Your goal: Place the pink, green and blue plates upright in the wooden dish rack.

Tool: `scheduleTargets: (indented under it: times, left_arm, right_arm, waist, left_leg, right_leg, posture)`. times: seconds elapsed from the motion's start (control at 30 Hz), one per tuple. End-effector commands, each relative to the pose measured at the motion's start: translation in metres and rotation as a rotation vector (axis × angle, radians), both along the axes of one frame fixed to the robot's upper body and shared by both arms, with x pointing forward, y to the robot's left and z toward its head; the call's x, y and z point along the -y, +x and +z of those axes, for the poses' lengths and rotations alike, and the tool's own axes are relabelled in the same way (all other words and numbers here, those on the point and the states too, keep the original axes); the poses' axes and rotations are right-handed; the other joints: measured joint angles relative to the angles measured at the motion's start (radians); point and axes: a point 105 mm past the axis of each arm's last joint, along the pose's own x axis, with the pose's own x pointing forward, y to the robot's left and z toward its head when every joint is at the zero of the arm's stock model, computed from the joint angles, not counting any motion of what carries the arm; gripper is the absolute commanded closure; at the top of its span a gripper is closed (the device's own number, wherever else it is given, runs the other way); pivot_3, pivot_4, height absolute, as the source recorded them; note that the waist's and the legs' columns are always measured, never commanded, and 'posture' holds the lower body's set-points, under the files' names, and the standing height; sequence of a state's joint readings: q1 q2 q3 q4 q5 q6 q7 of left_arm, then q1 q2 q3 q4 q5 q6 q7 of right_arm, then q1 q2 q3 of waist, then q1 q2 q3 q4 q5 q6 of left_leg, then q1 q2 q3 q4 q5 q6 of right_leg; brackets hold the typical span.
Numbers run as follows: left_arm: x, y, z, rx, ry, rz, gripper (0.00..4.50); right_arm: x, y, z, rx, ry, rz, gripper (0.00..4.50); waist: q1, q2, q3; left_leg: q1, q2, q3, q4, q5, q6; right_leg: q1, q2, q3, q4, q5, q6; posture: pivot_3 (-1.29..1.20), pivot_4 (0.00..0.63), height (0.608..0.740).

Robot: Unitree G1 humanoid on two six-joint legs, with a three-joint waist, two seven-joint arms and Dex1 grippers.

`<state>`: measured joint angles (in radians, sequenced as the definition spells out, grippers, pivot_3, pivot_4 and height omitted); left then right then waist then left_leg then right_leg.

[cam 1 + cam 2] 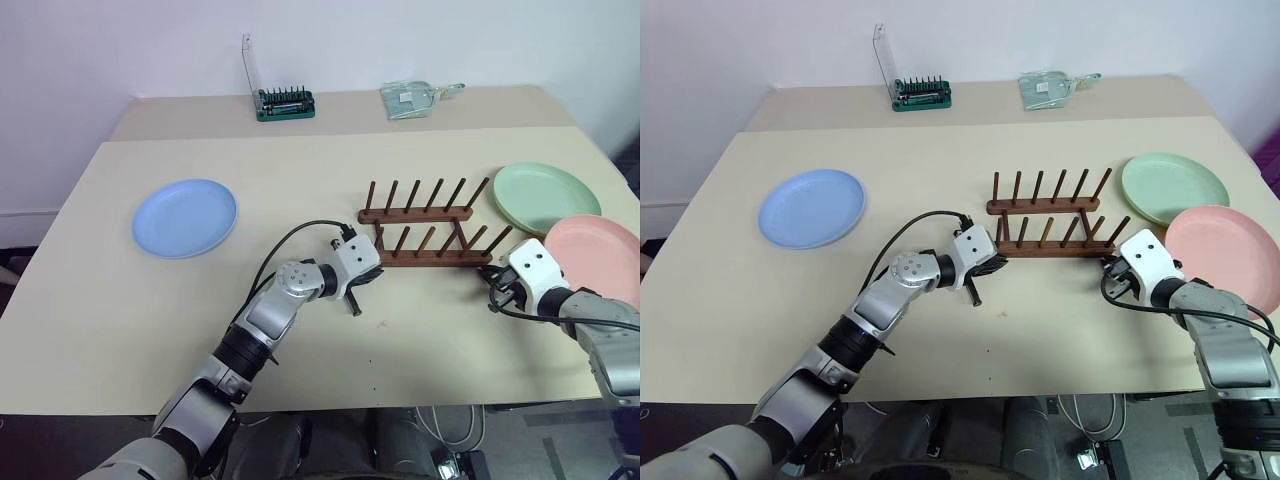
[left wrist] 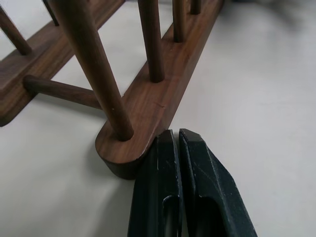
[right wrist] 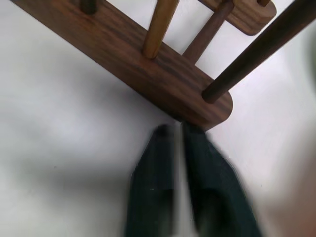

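Left wrist view: the shut left gripper (image 2: 175, 136) is pressed against one rounded end of the small dark brown wooden dish rack (image 1: 425, 238); the right gripper (image 3: 177, 129), narrowly parted and holding nothing, is set at the opposite end. Even pushes would likely best square the rack. Its long axis is laid left-right, pegs upward, between the round light blue plate (image 1: 185, 217) and the green (image 1: 546, 195) and pink (image 1: 596, 255) ones.
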<state>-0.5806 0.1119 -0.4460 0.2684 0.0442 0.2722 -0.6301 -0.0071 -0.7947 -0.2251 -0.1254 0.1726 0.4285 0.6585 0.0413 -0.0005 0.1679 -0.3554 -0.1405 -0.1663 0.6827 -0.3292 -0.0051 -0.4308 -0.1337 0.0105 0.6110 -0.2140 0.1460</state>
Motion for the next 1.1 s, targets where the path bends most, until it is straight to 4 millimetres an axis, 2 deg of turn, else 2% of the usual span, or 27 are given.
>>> scheduleTargets:
  times: [0.03,0.13,0.23,0.33,0.57,0.67,0.83,0.87,1.1]
  left_arm:
    - [-0.014,0.004,-0.002,-0.026,-0.010,0.032,4.42]
    - [-0.013,-0.011,0.000,-0.041,-0.024,-0.051,4.42]
    - [-0.011,-0.026,0.002,-0.071,-0.054,-0.136,4.42]
    - [-0.009,-0.037,0.006,-0.088,-0.081,-0.199,4.42]
    - [-0.009,-0.036,0.019,-0.095,-0.123,-0.227,4.42]
    - [-0.011,-0.035,0.018,-0.092,-0.120,-0.210,4.42]
    - [-0.012,-0.038,0.014,-0.095,-0.118,-0.201,4.42]
    - [-0.013,-0.038,0.014,-0.097,-0.119,-0.197,4.42]
    - [-0.015,-0.032,0.017,-0.094,-0.142,-0.172,4.42]
  right_arm:
    - [0.010,-0.020,0.048,0.133,-0.041,-0.019,2.16]
    - [0.022,-0.042,0.064,0.159,-0.084,-0.073,0.64]
    - [0.039,-0.061,0.064,0.134,-0.126,-0.178,0.64]
    - [0.042,-0.068,0.056,0.100,-0.140,-0.207,0.64]
    - [0.052,-0.051,0.029,0.071,-0.179,-0.289,0.64]
    - [0.061,-0.044,0.024,0.074,-0.210,-0.325,1.45]
    - [0.065,-0.043,0.026,0.079,-0.210,-0.332,4.04]
    - [0.065,-0.044,0.026,0.078,-0.211,-0.330,4.43]
    - [0.056,-0.054,0.043,0.106,-0.210,-0.270,4.43]
  waist:
    - [0.006,0.001,0.000]
    - [-0.001,0.001,0.000]
    - [0.000,0.000,0.000]
    - [0.001,0.000,0.000]
    - [0.000,0.000,0.000]
    - [0.000,0.001,0.000]
    - [0.001,0.001,0.000]
    - [0.001,0.001,0.000]
    - [0.001,0.001,0.000]
  left_leg:
    - [-0.001,0.000,0.000,0.000,0.000,0.000]
    - [-0.001,0.000,0.000,-0.001,-0.001,0.001]
    - [0.000,0.000,0.001,-0.001,-0.001,0.002]
    - [0.000,0.000,0.002,-0.001,-0.001,0.002]
    - [0.000,0.000,0.003,-0.001,-0.004,0.006]
    - [0.000,0.000,0.003,-0.001,-0.001,0.002]
    - [0.000,0.000,0.002,-0.001,-0.001,0.002]
    - [0.000,0.000,0.002,-0.001,-0.001,0.002]
    - [-0.001,0.000,0.003,-0.001,-0.001,0.002]
  right_leg:
    - [-0.001,0.000,0.000,0.000,0.000,0.000]
    - [-0.002,0.000,0.000,0.000,0.000,0.000]
    - [-0.002,0.000,0.001,0.000,0.000,0.000]
    - [-0.001,0.000,0.001,0.000,0.000,0.000]
    - [-0.001,0.000,0.002,0.000,0.000,0.000]
    - [-0.001,0.000,0.002,0.000,0.000,0.000]
    - [-0.002,0.000,0.003,0.000,0.000,0.000]
    - [-0.002,0.000,0.002,0.000,0.000,0.000]
    - [-0.002,0.000,0.003,0.000,0.000,0.000]
  posture:
    - [0.00,0.150,0.740]
    - [0.00,0.150,0.740]
    - [0.00,0.150,0.740]
    - [0.00,0.150,0.740]
    - [0.00,0.150,0.740]
    - [0.00,0.150,0.740]
    - [0.00,0.150,0.740]
    - [0.00,0.150,0.740]
    - [0.00,0.150,0.740]
